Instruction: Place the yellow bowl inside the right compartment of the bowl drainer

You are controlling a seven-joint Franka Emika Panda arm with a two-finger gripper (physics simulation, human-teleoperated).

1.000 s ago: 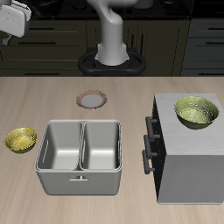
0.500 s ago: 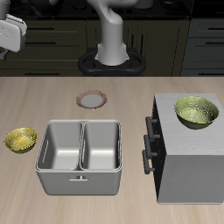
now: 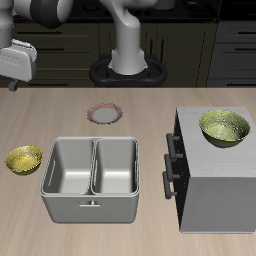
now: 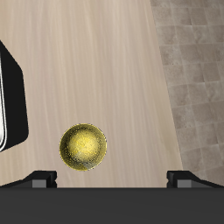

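The yellow bowl (image 3: 24,160) (image 4: 83,146), small and shiny golden, sits on the wooden table beside the bowl drainer (image 3: 90,200), close to the table's side edge. The drainer is a grey metal tub with a central divider, and its right compartment (image 3: 116,166) holds nothing. My gripper (image 3: 14,78) hangs high above the table's back corner, farther back than the bowl and well apart from it. In the wrist view its fingertips (image 4: 42,178) stand wide apart around the gripper (image 4: 114,179), open and holding nothing. The drainer's rim (image 4: 10,96) shows at that view's edge.
A large grey box with dark handles (image 3: 215,190) stands beside the drainer, with a bigger greenish-yellow bowl (image 3: 225,128) on top. A small pinkish-rimmed plate lies behind the drainer. The table's side edge and tiled floor (image 4: 197,79) lie just past the yellow bowl.
My gripper has come down from the upper corner of the exterior view and shifted slightly inward. The bowls, drainer and box have not moved.
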